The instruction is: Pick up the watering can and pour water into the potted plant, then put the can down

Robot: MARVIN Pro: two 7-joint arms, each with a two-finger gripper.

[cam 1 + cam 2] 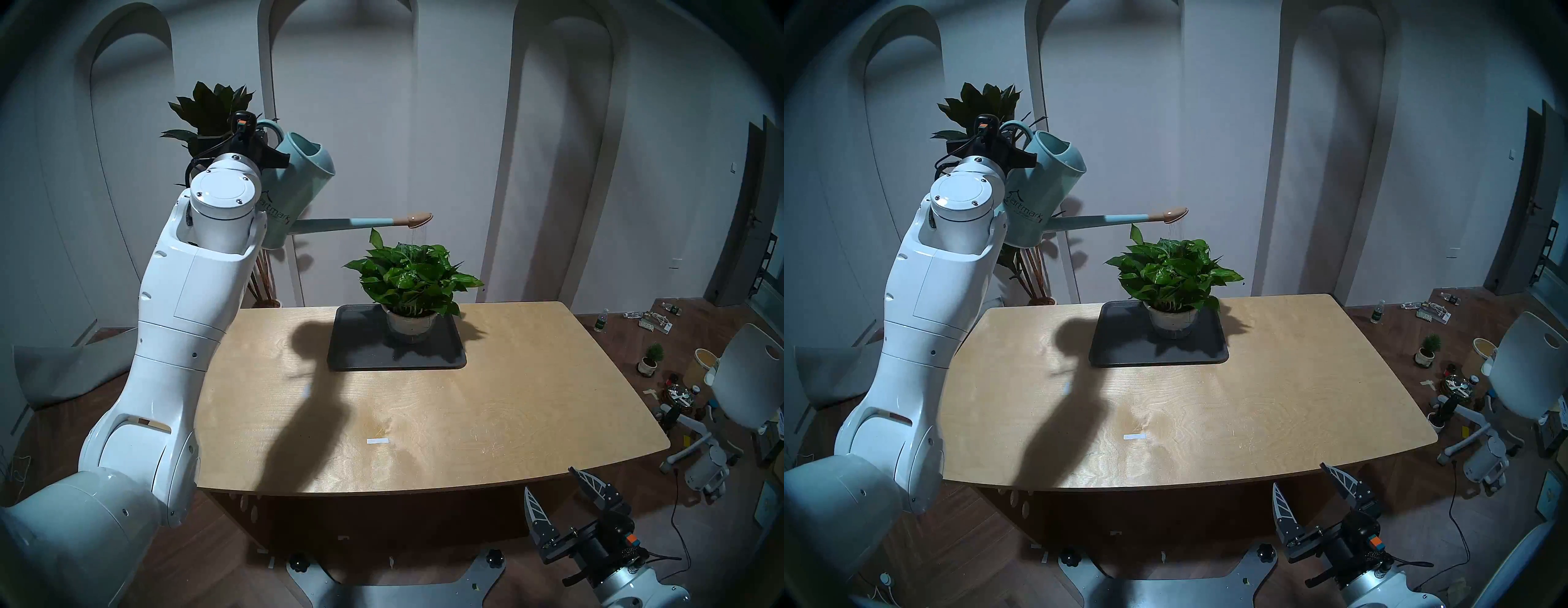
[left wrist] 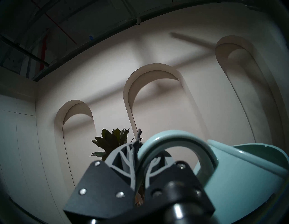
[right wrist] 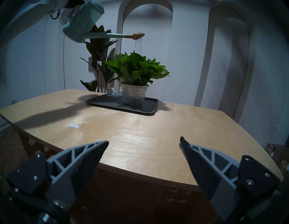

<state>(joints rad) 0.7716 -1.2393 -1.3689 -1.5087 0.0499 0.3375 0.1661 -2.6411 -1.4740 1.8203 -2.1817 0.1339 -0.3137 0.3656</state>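
Wooden table (image 1: 488, 407), dim arched room: pour step in progress.
Watering can (image 1: 292, 191) is held tilted by its handle in the clamped left gripper (image 2: 140, 158) at 10 o'clock; water falls onto the potted plant (image 1: 411, 276) at 12 o'clock. Right gripper (image 3: 143, 142) is spread, idle. Next: can levelled, set down.

One watering can (image 1: 292, 187); three potted plants (image 1: 413, 278); one tray (image 1: 360, 348); one table (image 1: 466, 424).

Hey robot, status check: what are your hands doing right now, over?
Left gripper shut on watering can handle, can tilted. Water falling from rose onto potted plant. Right gripper open, idle. Nothing in the way.
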